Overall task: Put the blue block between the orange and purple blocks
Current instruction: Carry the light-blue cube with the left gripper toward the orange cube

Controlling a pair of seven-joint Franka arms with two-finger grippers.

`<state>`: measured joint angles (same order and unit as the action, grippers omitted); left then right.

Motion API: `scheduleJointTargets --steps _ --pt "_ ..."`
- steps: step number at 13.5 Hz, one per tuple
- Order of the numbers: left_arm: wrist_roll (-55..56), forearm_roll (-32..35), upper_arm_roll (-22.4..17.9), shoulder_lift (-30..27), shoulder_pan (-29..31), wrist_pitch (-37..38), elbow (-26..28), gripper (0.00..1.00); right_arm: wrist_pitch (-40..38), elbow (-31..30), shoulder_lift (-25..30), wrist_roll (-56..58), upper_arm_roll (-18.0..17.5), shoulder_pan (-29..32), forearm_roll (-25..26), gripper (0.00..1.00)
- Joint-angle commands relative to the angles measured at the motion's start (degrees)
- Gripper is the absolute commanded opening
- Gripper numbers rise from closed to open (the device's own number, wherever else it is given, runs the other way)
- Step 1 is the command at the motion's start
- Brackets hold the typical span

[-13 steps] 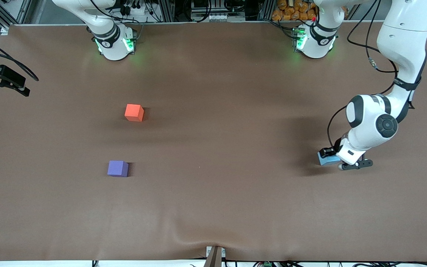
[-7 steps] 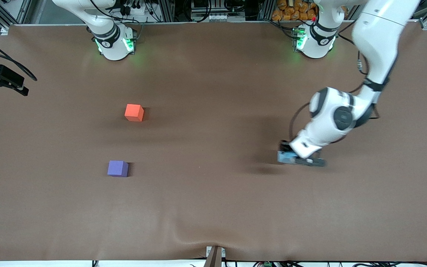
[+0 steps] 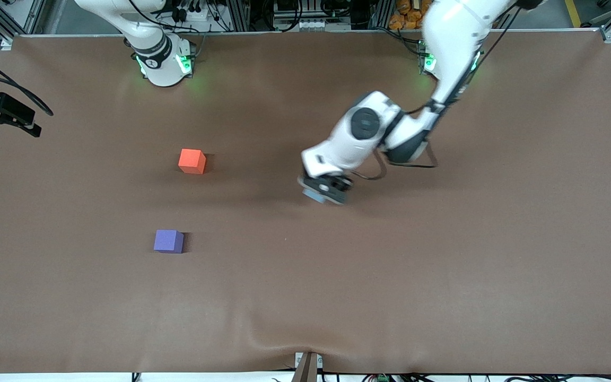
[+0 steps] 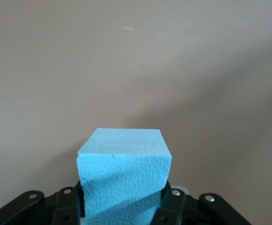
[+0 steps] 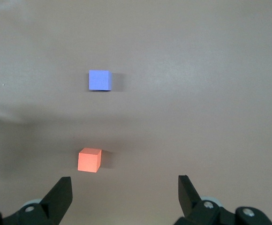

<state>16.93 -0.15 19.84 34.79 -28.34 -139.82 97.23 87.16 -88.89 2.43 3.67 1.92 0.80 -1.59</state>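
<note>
The left gripper (image 3: 322, 192) hangs over the middle of the table (image 3: 443, 276), clenched on the blue block (image 4: 123, 176), which the left wrist view shows pinched between the two fingers (image 4: 172, 204) with most of its body projecting clear of them. In the front view only a sliver of the block shows beneath the wrist. The orange block (image 3: 192, 161) and the purple block (image 3: 168, 241) rest well apart from the carried cube, toward the right arm's end of the table, the purple one nearer the front camera than the orange one and apart from it, with bare table between them.

The right gripper (image 5: 125, 194) waits above the table with its fingers spread and holding nothing; its wrist view looks down on both resting cubes. In the front view this gripper shows at the left edge, above the middle of the picture's height.

Likely risks: the grip appears to lie low on the cube, so a quick swing could tilt or shed it. A descent slightly off the midline could nudge either resting cube. A release above the surface could let the light cube bounce or roll out of the gap.

How deeply the fingers seat on the cube is cut off at the frame edge.
</note>
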Motion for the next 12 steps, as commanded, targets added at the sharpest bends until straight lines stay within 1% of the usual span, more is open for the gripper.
scheduleJointTargets --steps 1,2,3,5,7,8,9,10,11,12 --pt "3.8 0.2 -6.7 9.0 -10.3 3.2 -14.4 0.03 -0.7 1.1 -0.4 0.7 -0.5 0.9 -1.2 1.0" --pt "5.3 -0.1 -9.7 11.6 -13.7 3.2 -18.2 0.03 -0.8 1.0 -0.4 0.7 -0.5 0.9 -1.2 1.0" --pt "6.1 -0.4 -11.6 14.0 -16.2 3.2 -20.9 0.03 -0.7 1.0 -0.4 0.7 -0.4 0.9 -1.2 1.0" --pt "7.6 -0.4 -12.5 17.8 -18.9 3.2 -25.3 0.01 -0.8 1.0 -0.4 0.7 -0.4 0.9 -1.2 1.0" --pt "7.9 -0.5 -12.4 20.0 -19.6 2.4 -27.6 0.01 -0.8 1.0 -0.4 0.7 -0.4 0.9 -1.2 1.0" --pt "9.3 -0.4 -12.4 20.3 -20.2 2.3 -28.1 0.06 -0.8 1.0 -0.4 0.7 -0.4 0.9 -1.2 1.0" --pt "11.8 -0.4 -12.4 20.4 -20.4 1.6 -28.2 0.22 -0.8 1.0 -0.4 0.7 -0.4 0.9 -1.2 1.0" --pt "13.5 -0.4 -12.5 20.6 -20.6 0.2 -28.1 0.68 -0.7 1.0 -0.4 0.7 -0.5 0.9 -1.2 1.0" --pt "14.2 -0.4 -12.4 21.0 -20.7 -1.3 -28.1 1.0 -0.7 1.0 -0.4 0.7 -0.4 0.9 -1.2 1.0" --pt "14.4 -0.4 -12.5 21.2 -21.0 -1.9 -28.1 1.0 -0.7 1.0 -0.4 0.7 -0.4 0.9 -1.2 1.0"
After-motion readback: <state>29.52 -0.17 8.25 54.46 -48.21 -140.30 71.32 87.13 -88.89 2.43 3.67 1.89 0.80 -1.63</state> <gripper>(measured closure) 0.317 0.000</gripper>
